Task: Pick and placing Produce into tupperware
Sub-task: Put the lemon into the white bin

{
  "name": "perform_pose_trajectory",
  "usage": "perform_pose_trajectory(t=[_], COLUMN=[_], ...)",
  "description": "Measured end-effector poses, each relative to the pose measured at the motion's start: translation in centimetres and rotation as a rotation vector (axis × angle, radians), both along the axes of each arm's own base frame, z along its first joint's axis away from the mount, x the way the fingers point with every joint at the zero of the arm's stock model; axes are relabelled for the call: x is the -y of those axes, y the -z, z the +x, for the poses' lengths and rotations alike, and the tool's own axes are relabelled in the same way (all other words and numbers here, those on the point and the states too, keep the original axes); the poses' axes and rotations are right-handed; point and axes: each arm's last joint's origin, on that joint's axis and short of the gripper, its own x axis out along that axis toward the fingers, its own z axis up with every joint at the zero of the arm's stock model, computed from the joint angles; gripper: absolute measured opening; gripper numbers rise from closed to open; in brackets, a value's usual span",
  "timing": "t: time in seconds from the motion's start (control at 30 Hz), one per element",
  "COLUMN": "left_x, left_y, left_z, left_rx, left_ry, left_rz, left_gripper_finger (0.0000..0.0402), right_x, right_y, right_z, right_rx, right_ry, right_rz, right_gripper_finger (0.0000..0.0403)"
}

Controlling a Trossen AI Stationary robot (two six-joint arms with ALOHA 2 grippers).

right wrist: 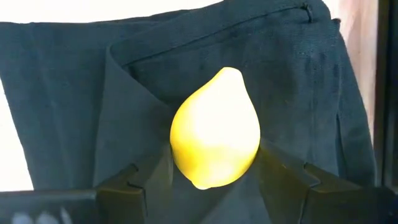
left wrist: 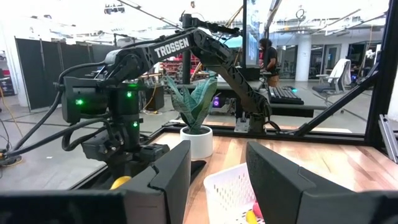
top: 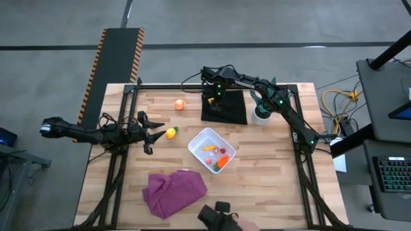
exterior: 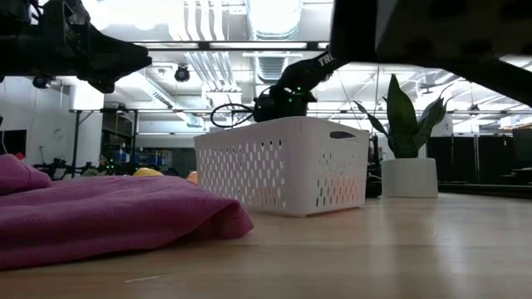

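High view: I am looking down on the white square perforated plastic tupperware (top: 211,149), which is sitting turned like a diamond near the middle of the wooden table (top: 270,192) and holding small orange, red and yellow toy pieces. A peach-orange ball (top: 179,104) is lying toward the far edge, and a yellow toy pineapple with a green tip (top: 171,133) is lying just in front of the left gripper (top: 153,131), whose fingers are standing apart with nothing between them. The right gripper (top: 217,102) is reaching down over the black square cloth (top: 226,108). A crumpled purple cloth (top: 174,191) is lying near the front edge.

Low view: I am seeing the tupperware upright behind the purple cloth, with the green spiky plant in a white pot (exterior: 407,158) beside it.

Left wrist view: I am seeing this arm's own fingers parted and empty, with the tupperware rim beyond them and the right arm working over the black cloth.

Right wrist view: a smooth yellow teardrop-shaped lemon (right wrist: 215,129) is lying on the black cloth, its long axis running away from the camera and its narrow tip pointing away. The right gripper's fingers (right wrist: 143,180) are flanking its broad end at both sides and appear to be touching it; I cannot tell whether they are gripping.
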Motion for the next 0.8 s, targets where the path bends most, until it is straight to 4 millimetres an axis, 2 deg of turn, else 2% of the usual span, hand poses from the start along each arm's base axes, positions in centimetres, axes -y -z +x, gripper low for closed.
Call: perform_pose_trajectory(t=[0.17,0.47,0.63,0.8], left_x=[0.0,0.0,0.0,0.0], left_y=[0.0,0.0,0.0,0.0], left_z=[0.0,0.0,0.0,0.0], left_rx=[0.0,0.0,0.0,0.003], left_ry=[0.0,0.0,0.0,-0.001], left_rz=[0.0,0.001,0.002,0.002], left_gripper_finger=[0.0142,0.0142,0.0142,0.0142], right_x=[-0.2,-0.7,-2.6,-6.0], right_y=[-0.7,-3.8,-6.8,-10.7], right_z=[0.1,-0.4,-0.9,-1.1], right_rx=[0.007,0.048,0.067,0.123], right_ry=[-0.008,-0.019,-0.031,-0.04], right_rz=[-0.005,-0.034,-0.017,0.001], right_gripper_finger=[0.018,0.0181,0.018,0.0179])
